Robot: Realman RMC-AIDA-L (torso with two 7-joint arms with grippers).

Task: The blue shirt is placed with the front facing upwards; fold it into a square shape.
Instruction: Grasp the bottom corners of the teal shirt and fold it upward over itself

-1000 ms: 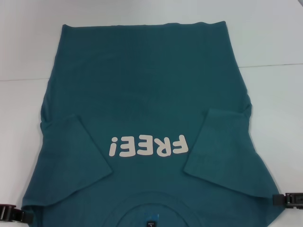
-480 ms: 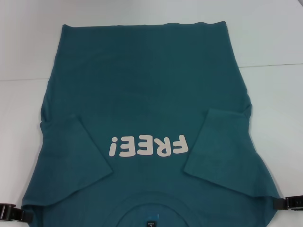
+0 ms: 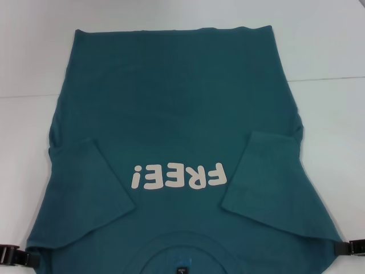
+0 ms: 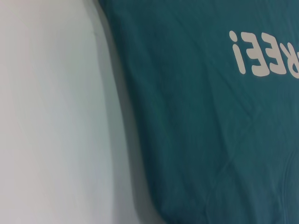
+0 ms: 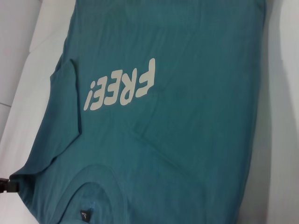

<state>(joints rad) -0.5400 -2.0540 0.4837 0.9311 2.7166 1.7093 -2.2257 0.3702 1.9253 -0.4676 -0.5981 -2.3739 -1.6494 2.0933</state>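
Since a second ago, the right claw (image 3: 355,247) has barely moved at the edge of the blue shirt (image 3: 177,131), spread front-up on the tabletop (image 3: 331,51); both claws, the left claw (image 3: 12,257) included, are cut off, grip unreadable.

Likely lab or test bench: bare white tabletop (image 3: 331,51), no furnishings or household clutter visible.

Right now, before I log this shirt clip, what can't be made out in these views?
- Left gripper: head view cuts it off at the edge; finger state unreadable.
- Right gripper: same, at the opposite edge.
- Blue shirt: collar cropped by the head view's bottom edge.
- Neck label: text too small.
- Both wrist views show no own fingers.
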